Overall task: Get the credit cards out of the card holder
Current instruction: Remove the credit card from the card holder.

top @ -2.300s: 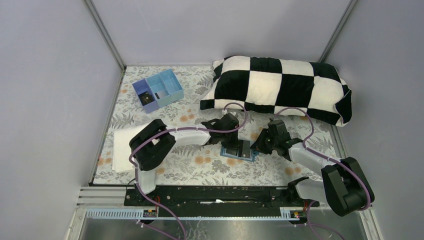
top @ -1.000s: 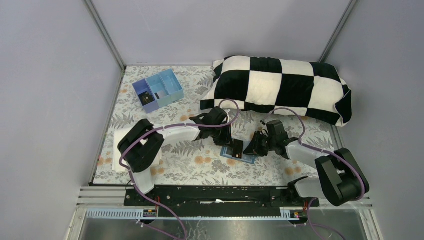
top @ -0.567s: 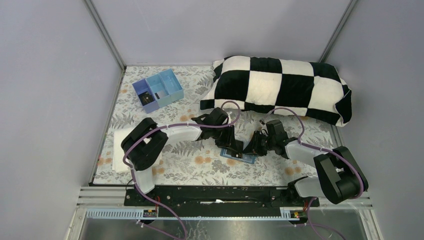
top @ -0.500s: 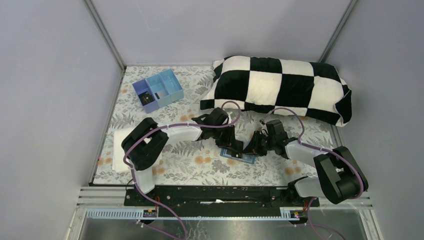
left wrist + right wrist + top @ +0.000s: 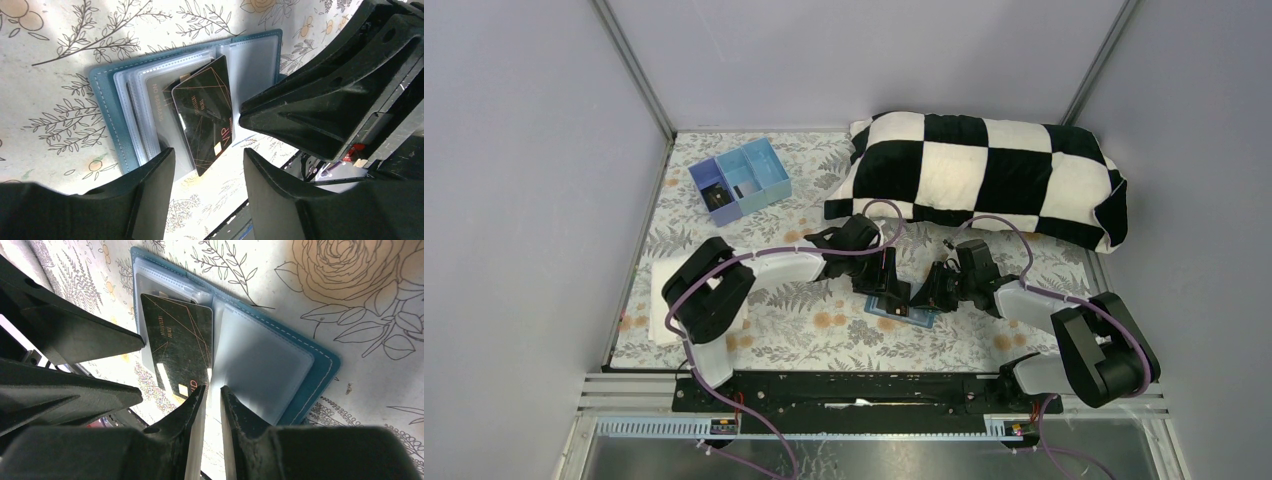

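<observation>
- The card holder [image 5: 894, 311] lies open on the floral table [image 5: 804, 335]. It is at 6 o'clock from the checkered pillow [image 5: 984, 175] and at 4 o'clock from the blue tray [image 5: 739, 180].
- A black card [image 5: 205, 117] sticks partway out of the holder's clear sleeves, toward 6 o'clock in the left wrist view.
- The left gripper [image 5: 207, 152] stands spread, with the card's free end between its fingers.
- The right gripper [image 5: 212, 388] is at the holder's 3 o'clock in the top view. Its fingers are nearly together beside the card's edge, and I cannot tell whether they pinch anything.
</observation>
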{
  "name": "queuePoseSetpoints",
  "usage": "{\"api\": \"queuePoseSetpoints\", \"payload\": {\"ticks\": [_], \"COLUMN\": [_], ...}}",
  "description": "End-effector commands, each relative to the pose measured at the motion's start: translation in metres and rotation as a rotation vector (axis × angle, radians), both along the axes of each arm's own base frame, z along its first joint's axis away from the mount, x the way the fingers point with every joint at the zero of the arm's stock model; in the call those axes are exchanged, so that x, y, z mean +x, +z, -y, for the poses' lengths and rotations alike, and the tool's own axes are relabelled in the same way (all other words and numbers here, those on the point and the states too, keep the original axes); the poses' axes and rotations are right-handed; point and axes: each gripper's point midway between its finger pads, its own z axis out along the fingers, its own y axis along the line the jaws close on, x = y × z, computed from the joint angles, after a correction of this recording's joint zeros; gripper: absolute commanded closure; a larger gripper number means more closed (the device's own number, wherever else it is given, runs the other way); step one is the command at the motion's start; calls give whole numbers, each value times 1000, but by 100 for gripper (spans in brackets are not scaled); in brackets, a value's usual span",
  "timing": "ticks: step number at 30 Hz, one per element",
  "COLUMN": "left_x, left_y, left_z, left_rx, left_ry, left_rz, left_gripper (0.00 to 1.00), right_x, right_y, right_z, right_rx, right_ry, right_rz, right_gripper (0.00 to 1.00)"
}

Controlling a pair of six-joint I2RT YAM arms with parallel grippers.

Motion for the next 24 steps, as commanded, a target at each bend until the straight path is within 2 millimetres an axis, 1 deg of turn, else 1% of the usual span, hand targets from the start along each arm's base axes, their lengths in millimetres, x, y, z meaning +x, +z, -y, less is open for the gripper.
{"api": "queuePoseSetpoints", "payload": {"ticks": [1, 7, 12, 15, 17, 22, 24], "left_x": [8, 4, -4, -7, -8, -6, -6], "left_y": [14, 2, -9, -12, -11, -8, -5], "left_z": [5, 10, 16, 18, 19, 23, 26], "left_rx": [-28, -44, -61, -70, -81, -100, -119], "left_ry": [2, -17, -35, -36, -34, -25, -24], "left_rz": [48, 11, -30, -43, -46, -49, -55], "left_gripper": [42, 41, 41, 43, 47, 61, 65], "right_x": [0, 2, 2, 2, 2, 2, 2], "right_y": [-10, -9, -9, -9, -9, -10, -10], "right_z": [7, 7, 7, 6, 6, 7, 6], "right_rx": [-42, -43, -42, -42, -42, -43, -42], "right_ry": [-23, -24, -25, -25, -27, -27, -26], "right_rz": [-12, -10, -12, -11, -11, -13, -13], "right_gripper": [75, 75, 75, 75, 75, 75, 75]}}
